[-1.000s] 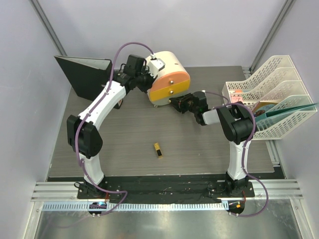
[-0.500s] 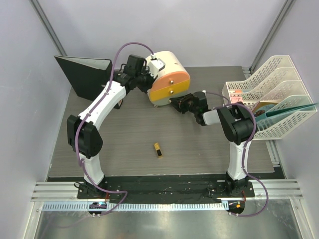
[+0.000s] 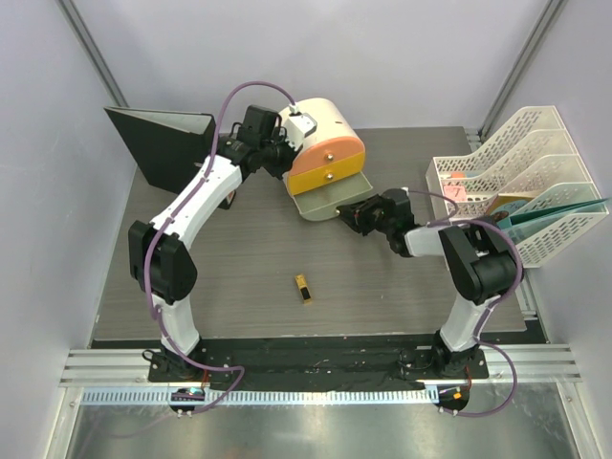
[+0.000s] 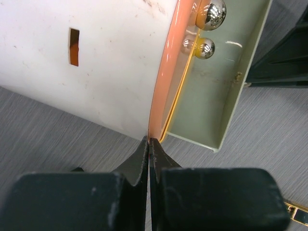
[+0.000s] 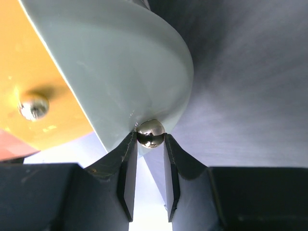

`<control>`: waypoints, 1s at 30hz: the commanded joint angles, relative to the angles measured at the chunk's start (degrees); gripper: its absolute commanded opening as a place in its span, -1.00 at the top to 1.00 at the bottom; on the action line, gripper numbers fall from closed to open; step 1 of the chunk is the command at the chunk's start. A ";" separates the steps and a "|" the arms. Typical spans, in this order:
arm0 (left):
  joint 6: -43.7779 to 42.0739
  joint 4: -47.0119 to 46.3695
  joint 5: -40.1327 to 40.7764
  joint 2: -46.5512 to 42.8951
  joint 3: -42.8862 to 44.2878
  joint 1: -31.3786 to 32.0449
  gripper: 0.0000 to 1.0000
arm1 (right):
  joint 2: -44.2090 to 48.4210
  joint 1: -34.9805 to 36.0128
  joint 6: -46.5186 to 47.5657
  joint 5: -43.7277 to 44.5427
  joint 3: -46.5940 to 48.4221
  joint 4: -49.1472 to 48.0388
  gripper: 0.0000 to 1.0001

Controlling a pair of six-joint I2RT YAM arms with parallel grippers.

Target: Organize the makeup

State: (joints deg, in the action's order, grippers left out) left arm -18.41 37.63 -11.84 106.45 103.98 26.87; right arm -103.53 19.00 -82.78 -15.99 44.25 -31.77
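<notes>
A black-gold lipstick [image 3: 302,288] lies on the table in front of the arms; its end shows in the left wrist view [image 4: 299,212]. The other makeup is out of view. The cream-and-orange cylindrical box [image 3: 327,143] lies at the back. Its lower drawer [image 3: 325,203] stands pulled out and looks empty [image 4: 216,91]. My right gripper [image 3: 356,214] is shut on the drawer's chrome knob [image 5: 150,133]. My left gripper [image 3: 284,158] is shut and empty, its tips against the box's side at the orange rim [image 4: 148,140].
A black binder [image 3: 163,143] stands at the back left. A white mesh file rack [image 3: 516,186] with papers and pink items stands at the right edge. The box's upper drawer, with a second chrome knob [image 4: 213,13], is closed.
My right gripper has moved toward the front right with the knob, and the lower drawer has slid out of the box. The left arm and the lipstick have not moved.
</notes>
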 commanded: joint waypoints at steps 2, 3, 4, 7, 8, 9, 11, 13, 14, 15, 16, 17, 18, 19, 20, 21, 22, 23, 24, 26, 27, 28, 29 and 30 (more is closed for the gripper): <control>0.48 -0.01 -1.35 0.07 0.78 0.20 1.00 | 6.67 -0.02 2.71 -1.76 -3.99 1.36 0.98; 0.31 0.08 -1.35 0.07 0.78 0.20 1.00 | 7.45 -0.11 3.15 -1.85 -4.87 1.71 0.98; 0.31 -0.01 -1.26 -0.02 0.69 0.20 1.00 | 7.72 -0.02 3.24 -1.85 -5.22 2.49 0.98; -0.48 0.17 -0.12 -0.28 0.69 0.20 1.00 | 9.39 -0.02 4.20 -1.85 -5.93 3.98 0.78; -1.00 0.34 0.06 -0.37 0.69 0.20 1.00 | 10.00 0.07 4.82 -1.85 -5.76 5.04 0.48; -1.18 0.34 0.32 -0.54 0.69 0.20 1.00 | 11.31 -0.02 5.78 -1.42 -4.97 6.18 0.28; -1.36 0.26 0.41 -0.72 0.78 0.20 1.00 | 12.55 -0.02 8.85 -1.33 -3.74 10.49 -0.01; -1.27 0.17 0.06 -0.90 1.22 0.20 1.00 | 14.65 -0.11 12.53 -0.98 -1.45 15.30 -0.11; -1.19 0.25 0.06 -0.90 1.39 0.20 1.00 | 15.36 -0.02 13.95 -0.97 -0.58 16.90 -0.17; -1.27 0.34 -0.12 -0.98 1.83 0.20 1.00 | 16.15 -0.02 15.27 -0.89 1.35 20.57 -0.18; -1.27 0.43 -0.29 -0.99 1.92 0.11 1.00 | 17.55 -0.02 16.85 -0.89 2.24 22.52 -0.18; -1.19 0.52 -0.29 -1.07 1.92 0.20 1.00 | 18.26 -0.02 20.35 -0.97 3.38 24.72 -0.18; -1.19 0.52 -0.38 -1.33 1.92 0.20 1.00 | 18.79 -0.02 22.82 -1.24 5.74 29.18 -0.18; -1.19 0.43 -0.38 -1.51 1.92 0.20 1.00 | 19.06 0.07 25.36 -1.76 7.24 31.40 -0.18; -1.19 0.34 -0.38 -1.51 1.92 0.11 1.00 | 19.24 0.50 31.39 -2.37 8.91 34.81 -0.18; -1.10 0.34 -0.47 -1.69 1.92 0.20 1.00 | 19.24 0.94 34.50 -2.55 12.23 37.80 -0.18; -1.10 0.34 -0.56 -1.86 1.84 0.20 1.00 | 19.06 1.47 37.23 -2.73 13.92 43.40 -0.18; -1.10 0.17 -0.56 -1.95 1.84 0.20 1.00 | 18.28 3.04 40.47 -2.56 15.59 46.42 -0.20; -0.92 0.17 -0.47 -1.95 1.84 0.20 1.00 | 17.92 4.10 45.99 -2.30 18.91 52.28 -0.22; -0.75 0.25 -0.47 -2.13 1.75 0.20 1.00 | 16.78 7.00 51.91 -0.72 22.62 58.54 -0.28; -0.75 0.17 -0.64 -2.22 1.66 0.20 1.00 | 15.82 10.49 56.20 1.81 25.59 63.27 -0.31; -0.57 0.25 -0.64 -2.22 1.57 0.20 1.00 | 15.29 12.35 57.81 2.88 26.84 65.15 -0.32; -0.05 0.17 -0.82 -2.30 1.57 0.20 1.00 | 14.67 14.11 59.13 4.02 28.07 66.99 -0.35; 0.31 0.17 -1.26 -2.39 1.57 0.20 1.00 | 13.62 18.05 60.18 6.38 29.91 69.54 -0.36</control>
State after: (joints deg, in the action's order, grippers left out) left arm -18.65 38.02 -11.79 106.43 104.01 26.89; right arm -87.33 27.94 -36.71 -15.20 67.81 21.28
